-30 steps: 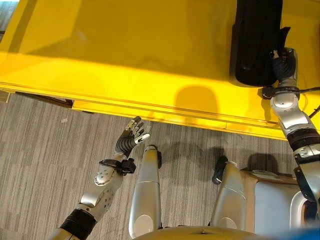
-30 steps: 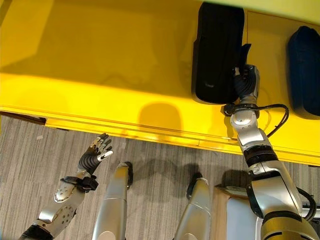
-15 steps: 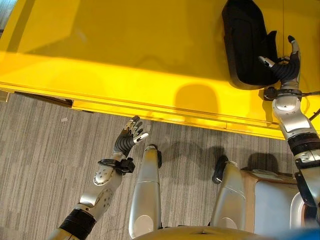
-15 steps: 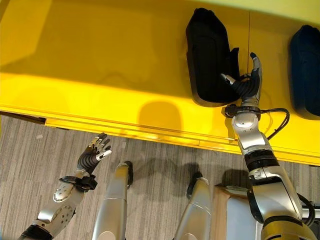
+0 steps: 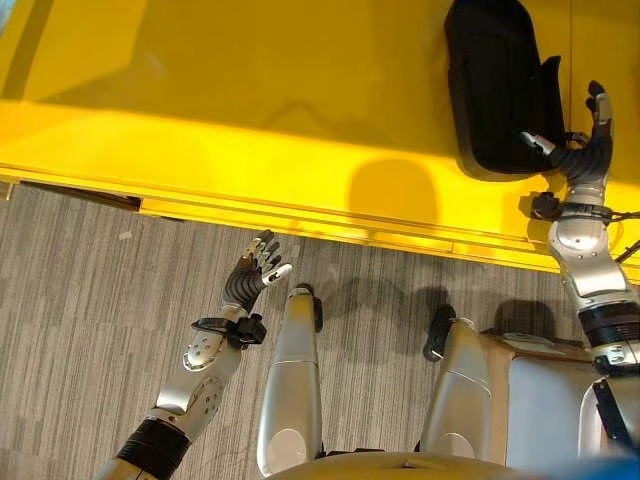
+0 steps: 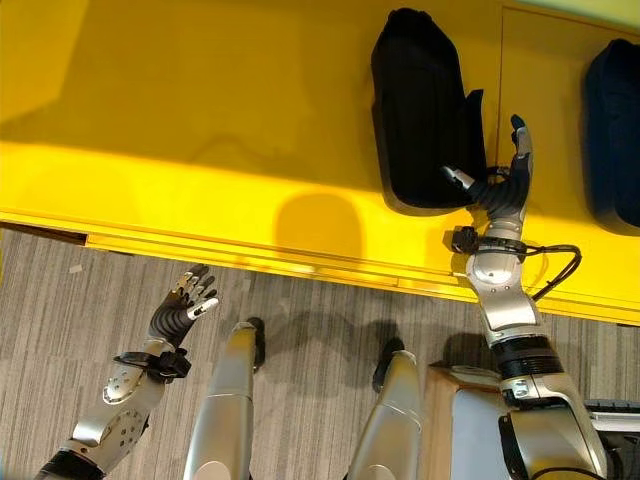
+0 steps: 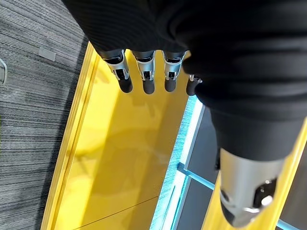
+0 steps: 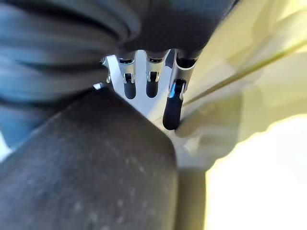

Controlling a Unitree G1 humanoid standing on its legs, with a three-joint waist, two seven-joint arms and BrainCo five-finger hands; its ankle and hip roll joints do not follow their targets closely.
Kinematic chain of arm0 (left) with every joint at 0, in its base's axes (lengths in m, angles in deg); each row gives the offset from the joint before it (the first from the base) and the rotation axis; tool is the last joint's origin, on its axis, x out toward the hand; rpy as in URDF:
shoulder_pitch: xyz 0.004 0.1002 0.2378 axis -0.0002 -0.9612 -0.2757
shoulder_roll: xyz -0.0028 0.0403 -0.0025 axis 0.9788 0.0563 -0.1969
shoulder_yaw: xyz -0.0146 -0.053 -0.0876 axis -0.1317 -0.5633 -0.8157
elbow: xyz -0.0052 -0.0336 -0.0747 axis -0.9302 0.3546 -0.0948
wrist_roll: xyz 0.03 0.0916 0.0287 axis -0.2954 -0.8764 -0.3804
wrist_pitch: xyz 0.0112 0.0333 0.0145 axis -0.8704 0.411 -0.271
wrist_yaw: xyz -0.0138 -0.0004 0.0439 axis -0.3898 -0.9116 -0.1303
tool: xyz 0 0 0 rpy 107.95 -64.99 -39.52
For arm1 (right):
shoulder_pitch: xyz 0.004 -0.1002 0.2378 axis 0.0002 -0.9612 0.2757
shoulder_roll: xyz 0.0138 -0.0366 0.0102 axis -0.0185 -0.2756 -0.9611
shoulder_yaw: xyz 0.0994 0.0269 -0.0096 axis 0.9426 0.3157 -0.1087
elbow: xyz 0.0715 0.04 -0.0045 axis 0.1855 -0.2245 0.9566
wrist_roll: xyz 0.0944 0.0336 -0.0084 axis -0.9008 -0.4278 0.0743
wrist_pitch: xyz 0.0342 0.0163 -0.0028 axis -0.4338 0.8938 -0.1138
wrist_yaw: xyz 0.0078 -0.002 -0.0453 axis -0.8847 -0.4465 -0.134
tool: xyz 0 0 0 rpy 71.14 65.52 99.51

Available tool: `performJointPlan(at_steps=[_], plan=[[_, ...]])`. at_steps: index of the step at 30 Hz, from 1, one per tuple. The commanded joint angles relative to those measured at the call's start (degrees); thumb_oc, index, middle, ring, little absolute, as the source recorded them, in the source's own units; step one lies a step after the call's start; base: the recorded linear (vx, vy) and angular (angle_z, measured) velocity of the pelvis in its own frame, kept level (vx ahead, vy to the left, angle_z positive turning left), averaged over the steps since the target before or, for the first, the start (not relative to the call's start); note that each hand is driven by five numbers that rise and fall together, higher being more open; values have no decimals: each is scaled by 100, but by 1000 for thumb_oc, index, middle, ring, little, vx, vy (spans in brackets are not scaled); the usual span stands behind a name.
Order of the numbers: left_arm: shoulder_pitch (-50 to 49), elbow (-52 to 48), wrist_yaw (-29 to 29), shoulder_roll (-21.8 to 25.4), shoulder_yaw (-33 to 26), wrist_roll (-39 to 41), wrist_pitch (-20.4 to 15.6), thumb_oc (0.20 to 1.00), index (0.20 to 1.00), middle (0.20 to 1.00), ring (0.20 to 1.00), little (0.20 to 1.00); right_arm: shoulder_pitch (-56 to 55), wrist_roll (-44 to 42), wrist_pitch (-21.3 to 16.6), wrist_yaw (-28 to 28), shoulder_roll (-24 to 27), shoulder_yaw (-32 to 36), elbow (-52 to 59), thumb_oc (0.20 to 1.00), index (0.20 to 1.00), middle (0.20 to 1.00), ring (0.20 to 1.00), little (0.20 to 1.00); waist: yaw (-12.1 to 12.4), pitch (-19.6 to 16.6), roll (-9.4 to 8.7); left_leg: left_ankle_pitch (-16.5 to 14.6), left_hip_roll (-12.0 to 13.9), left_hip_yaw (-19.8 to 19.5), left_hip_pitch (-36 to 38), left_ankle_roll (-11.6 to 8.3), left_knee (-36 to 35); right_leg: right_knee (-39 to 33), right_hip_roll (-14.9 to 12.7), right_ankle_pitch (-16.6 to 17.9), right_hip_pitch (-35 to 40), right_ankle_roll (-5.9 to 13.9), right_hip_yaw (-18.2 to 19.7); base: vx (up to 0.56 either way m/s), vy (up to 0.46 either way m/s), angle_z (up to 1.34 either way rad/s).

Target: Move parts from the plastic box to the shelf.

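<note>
Since a second ago, the right hand has let go of the black part, fingers now spread open just beside it. That part lies on the yellow shelf. Another dark part lies further right. Over the floor, the left hand hangs open.

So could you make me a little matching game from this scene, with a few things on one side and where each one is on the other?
Things:
1. black part
2. second dark part
3. left hand
4. right hand

Places:
A. over the grey carpet, in front of the shelf's edge
B. over the yellow shelf, open beside the black part
C. lying on the shelf, just left of the right hand
D. on the shelf at the far right edge of the right eye view

Pairs: 1-C, 2-D, 3-A, 4-B
</note>
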Motion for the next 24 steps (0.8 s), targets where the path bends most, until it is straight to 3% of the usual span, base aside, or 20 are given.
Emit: performJointPlan(at_steps=[1,10,24], plan=[[-262,-340,-126,32,-19,-63,-231,1000,1000,1000,1000,1000,-341,-388,-205,-65,-71,160,-122,1000,1000,1000,1000,1000,43,-322,25,79,1,11,-188,102,-39,747,288,-255,-472,-421,1,0,0,0],[-310,-377,-112,20,-36,-47,-197,1000,1000,1000,1000,1000,-811,-1250,-516,-362,-473,291,410,1000,1000,1000,1000,1000,-13,-347,-17,66,5,32,-207,96,-12,779,280,-278,-502,-418,21,0,0,0],[-349,-432,-83,-1,-100,-89,-167,1000,1000,1000,1000,1000,-1130,-1540,-630,-444,-759,374,950,1000,1000,1000,1000,1000,-29,-368,-44,76,-19,34,-203,112,-44,737,290,-246,-488,-406,22,0,0,0]])
